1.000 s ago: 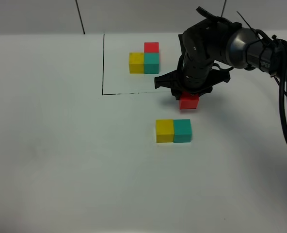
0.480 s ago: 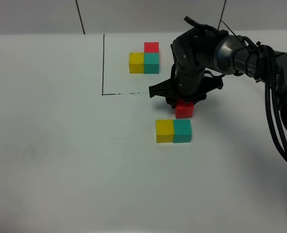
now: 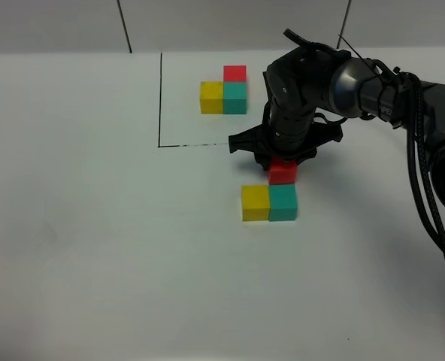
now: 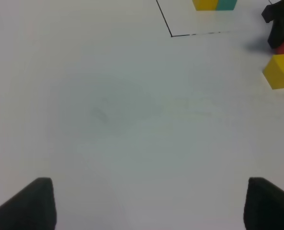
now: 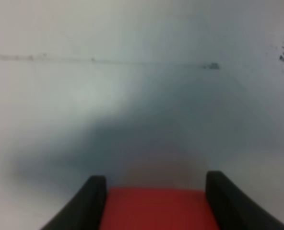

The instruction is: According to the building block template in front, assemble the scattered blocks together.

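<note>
One arm (image 3: 335,75) bent down | right jaws clamp red cube (image 3: 283,173) (by teal cube (image 3: 283,203)) | left jaws apart

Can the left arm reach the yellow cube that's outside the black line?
Probably yes. The left gripper is open, and only bare white table lies between it and the small yellow cube. The right gripper holding the small red cube is close behind.
</note>
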You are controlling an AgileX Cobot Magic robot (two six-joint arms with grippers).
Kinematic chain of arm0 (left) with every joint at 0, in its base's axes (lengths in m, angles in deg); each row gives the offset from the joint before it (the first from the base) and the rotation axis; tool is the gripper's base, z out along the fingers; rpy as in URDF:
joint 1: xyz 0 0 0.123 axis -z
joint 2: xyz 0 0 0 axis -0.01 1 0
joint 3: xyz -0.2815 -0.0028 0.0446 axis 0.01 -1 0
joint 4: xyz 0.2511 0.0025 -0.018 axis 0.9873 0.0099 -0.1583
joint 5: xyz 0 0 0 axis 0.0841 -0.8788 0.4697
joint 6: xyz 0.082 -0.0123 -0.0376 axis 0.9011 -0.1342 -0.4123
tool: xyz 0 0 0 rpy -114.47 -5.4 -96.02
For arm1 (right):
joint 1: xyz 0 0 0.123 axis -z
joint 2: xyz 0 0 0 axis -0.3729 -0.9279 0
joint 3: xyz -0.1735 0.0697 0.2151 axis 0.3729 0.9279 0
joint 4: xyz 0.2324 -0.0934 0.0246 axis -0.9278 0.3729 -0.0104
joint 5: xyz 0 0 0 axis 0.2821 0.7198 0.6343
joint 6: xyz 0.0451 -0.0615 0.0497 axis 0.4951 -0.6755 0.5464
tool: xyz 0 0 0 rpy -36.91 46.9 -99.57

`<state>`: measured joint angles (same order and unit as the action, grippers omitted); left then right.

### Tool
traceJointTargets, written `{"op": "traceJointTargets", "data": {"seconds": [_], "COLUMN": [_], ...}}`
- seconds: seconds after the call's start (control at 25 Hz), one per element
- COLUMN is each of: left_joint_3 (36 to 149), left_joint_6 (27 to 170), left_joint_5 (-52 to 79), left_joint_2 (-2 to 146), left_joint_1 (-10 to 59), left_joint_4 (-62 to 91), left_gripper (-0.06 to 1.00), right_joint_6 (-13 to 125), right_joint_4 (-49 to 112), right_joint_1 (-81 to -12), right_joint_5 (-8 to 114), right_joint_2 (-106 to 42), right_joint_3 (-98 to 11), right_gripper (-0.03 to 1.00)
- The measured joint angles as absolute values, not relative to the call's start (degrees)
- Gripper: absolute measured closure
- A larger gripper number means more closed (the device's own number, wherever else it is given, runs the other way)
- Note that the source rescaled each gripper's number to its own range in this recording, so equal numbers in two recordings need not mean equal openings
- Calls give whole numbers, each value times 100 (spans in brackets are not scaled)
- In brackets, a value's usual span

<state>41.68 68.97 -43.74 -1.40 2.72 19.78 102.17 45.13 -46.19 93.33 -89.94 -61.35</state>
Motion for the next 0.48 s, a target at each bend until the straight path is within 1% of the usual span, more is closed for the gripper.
{"op": "traceJointTargets", "data": {"seconds": [0.48], "left_joint_3": [4168], "left_joint_6": [6897], "left_joint_5": [-4374], "left_joint_2": [-140], "left_joint_1": [272], "left_joint_4": [1978], "left_gripper": [9], "right_joint_6": [10311], "right_joint_4": [4484], "right_joint_1": [-4739], "right_joint_5": [9375], "right_joint_2": [-9076], "right_joint_3": [-6140], "right_gripper": [96]}}
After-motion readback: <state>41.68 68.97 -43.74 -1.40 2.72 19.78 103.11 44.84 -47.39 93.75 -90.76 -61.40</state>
